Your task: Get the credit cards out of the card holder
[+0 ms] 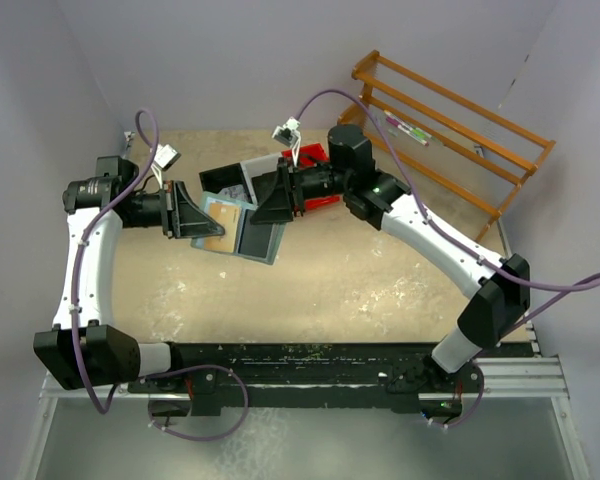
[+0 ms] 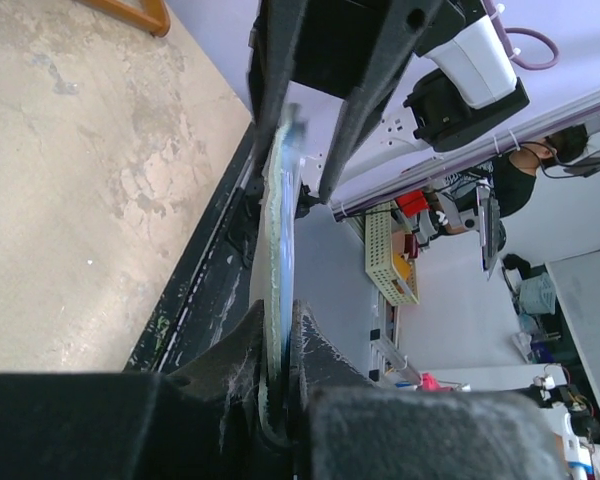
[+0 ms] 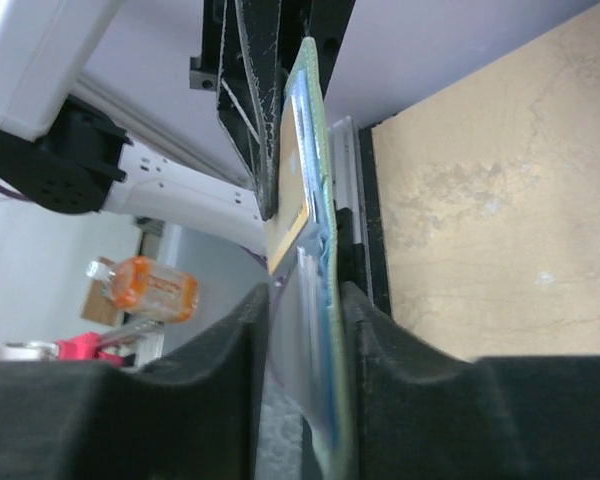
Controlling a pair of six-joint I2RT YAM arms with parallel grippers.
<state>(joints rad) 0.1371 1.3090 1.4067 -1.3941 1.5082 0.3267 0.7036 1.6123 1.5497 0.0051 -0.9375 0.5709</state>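
Over the counter (image 1: 360,280) you have the card holder (image 1: 227,214) lifted and spread open between both arms. Your left claw (image 2: 278,345) pinches one edge of its cover, and your right claw (image 3: 306,330) is opening around the clear pocket pages and cover at the other side. A tan card (image 3: 292,205) sits in its pocket and none lies out, so I judge no card is out yet.

Rack: wooden rack (image 1: 460,100) far right, by the wall.
Marker: marker (image 1: 407,130) lying on its slats.
Bins: red bin (image 1: 313,156), black bin (image 1: 225,180), grey bin (image 1: 265,242), clustered mid-table.
Table: beige, scuffed tabletop (image 1: 330,290).
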